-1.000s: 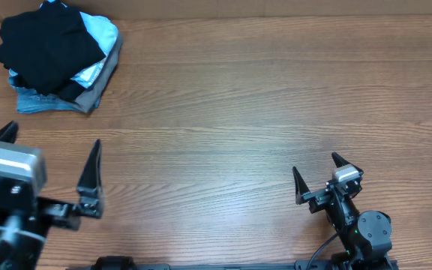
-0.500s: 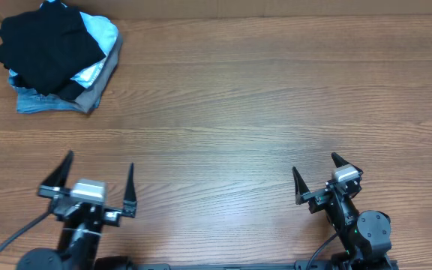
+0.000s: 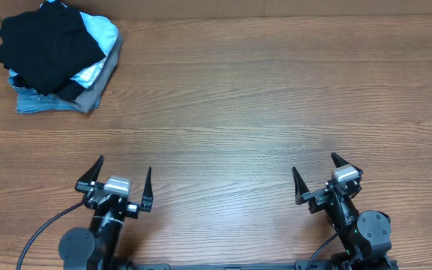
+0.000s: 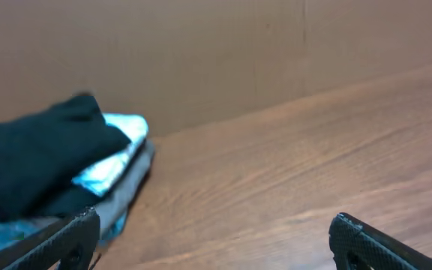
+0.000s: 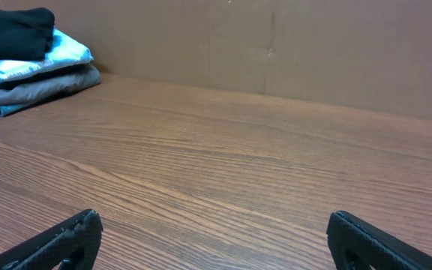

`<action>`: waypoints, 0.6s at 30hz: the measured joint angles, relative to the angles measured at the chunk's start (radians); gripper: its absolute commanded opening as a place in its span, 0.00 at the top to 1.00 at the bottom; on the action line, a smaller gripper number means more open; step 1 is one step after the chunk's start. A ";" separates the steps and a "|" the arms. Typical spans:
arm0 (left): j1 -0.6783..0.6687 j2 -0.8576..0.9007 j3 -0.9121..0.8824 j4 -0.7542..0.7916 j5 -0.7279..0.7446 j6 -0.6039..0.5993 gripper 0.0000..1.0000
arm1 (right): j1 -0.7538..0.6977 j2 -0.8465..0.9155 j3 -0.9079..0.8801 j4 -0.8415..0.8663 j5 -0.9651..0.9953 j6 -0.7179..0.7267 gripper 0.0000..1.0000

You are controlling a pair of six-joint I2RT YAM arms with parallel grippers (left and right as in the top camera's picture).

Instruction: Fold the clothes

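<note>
Where your black shirt (image 3: pixel 47 46) lies: on top of the folded stack (image 3: pixel 100 86).
Left gripper (image 3: pixel 125 165): fingers spread, holding nothing, well apart from the shirt.
Right gripper (image 3: pixel 314 163): fingers spread, holding nothing, farther still from the shirt.

We saw a brown wood-grain worktop (image 3: pixel 276 97), its grain running left to right in the overhead view. One pile of folded clothes (image 3: pixel 88 75) lay on it in the far left corner, well apart from everything else. A denim-blue item (image 3: pixel 32 103) at the bottom rested flat on the wood, with a grey item (image 3: pixel 96 94) just above it. The black shirt (image 3: pixel 47 45) topped the pile; whether its lower fold touched the worktop we could not tell.
</note>
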 measured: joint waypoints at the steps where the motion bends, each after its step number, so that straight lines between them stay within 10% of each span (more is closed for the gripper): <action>1: 0.000 0.000 -0.012 0.002 -0.003 0.000 0.00 | 0.000 0.000 0.000 0.000 0.000 0.000 0.00; 18: 0.000 -0.002 -0.175 0.060 -0.050 0.000 0.00 | 0.000 0.000 0.000 0.000 0.000 0.000 0.00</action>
